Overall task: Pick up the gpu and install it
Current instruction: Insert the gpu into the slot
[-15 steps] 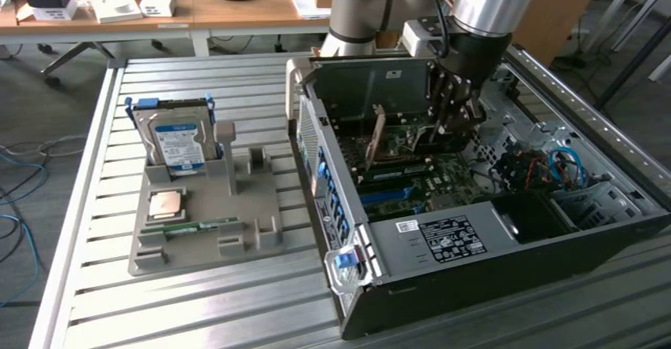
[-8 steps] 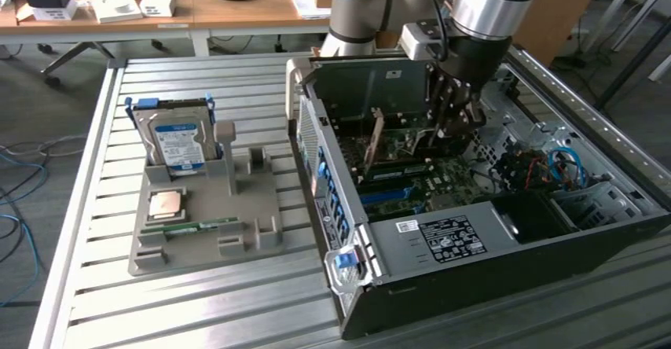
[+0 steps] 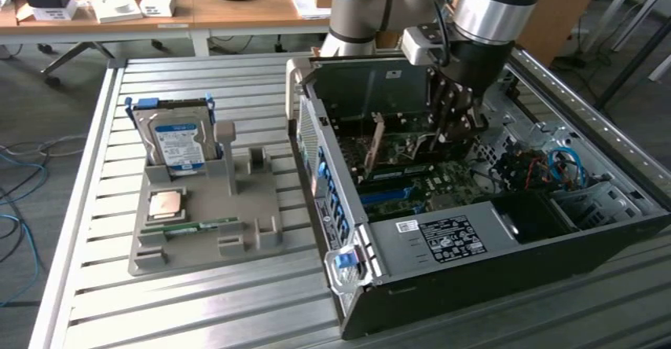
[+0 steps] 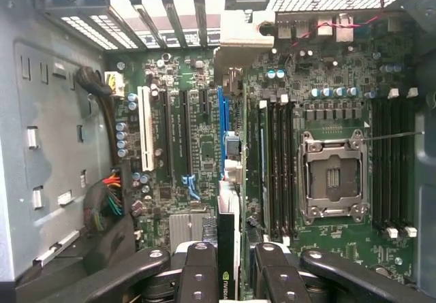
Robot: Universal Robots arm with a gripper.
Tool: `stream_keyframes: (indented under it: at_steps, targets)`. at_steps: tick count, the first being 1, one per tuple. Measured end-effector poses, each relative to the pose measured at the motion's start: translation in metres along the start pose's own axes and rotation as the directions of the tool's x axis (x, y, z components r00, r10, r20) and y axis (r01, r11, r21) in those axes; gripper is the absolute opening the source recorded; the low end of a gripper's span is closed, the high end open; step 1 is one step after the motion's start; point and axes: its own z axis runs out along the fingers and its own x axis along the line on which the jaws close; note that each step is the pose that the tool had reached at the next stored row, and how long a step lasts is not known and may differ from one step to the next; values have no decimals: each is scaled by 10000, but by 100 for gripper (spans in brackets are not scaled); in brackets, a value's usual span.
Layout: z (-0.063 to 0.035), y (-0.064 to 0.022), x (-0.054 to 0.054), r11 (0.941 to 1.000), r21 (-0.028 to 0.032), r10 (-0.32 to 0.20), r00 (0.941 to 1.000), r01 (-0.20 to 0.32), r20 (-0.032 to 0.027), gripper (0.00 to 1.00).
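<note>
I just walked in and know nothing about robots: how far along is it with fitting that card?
Done: the gpu is picked up and inside the case. In hand: the claw grips it edge-on over the motherboard, roughly in line with the blue slot. Left: the claw has not let go, and I cannot tell whether the gpu is seated in the slot.

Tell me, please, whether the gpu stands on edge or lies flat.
On edge: the gpu shows edge-on, clamped in the gripper above the motherboard.
</note>
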Motion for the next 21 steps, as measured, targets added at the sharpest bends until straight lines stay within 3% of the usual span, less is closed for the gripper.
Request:
stream_keyframes:
  at_steps: [15,18,21]
  targets:
    - [125,73,26,10000,-2,-5,10000,5,6,26]
    - [232,85,28,10000,-1,-19,10000,19,11,26]
    - [236,86,28,10000,-3,-67,10000,67,11,26]
